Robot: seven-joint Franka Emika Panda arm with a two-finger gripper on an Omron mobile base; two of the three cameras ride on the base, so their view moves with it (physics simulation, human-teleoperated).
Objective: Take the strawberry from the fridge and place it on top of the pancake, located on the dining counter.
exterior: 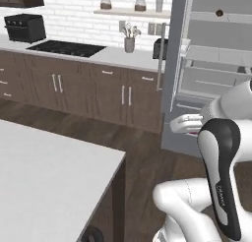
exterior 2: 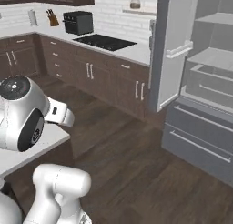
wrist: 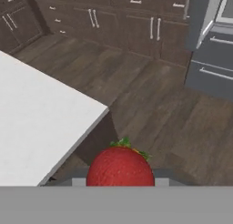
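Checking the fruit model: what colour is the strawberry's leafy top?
Green, above the red strawberry; clearest in the hand view.

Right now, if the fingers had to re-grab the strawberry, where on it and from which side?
Across the widest red middle of the strawberry, below the green leafy cap. In the hand view the cap points up and away from the camera and the body is rounded, so pads on opposite flanks should seat best. Come from the blunt side opposite the cap, as the gripper appears to hold it now.
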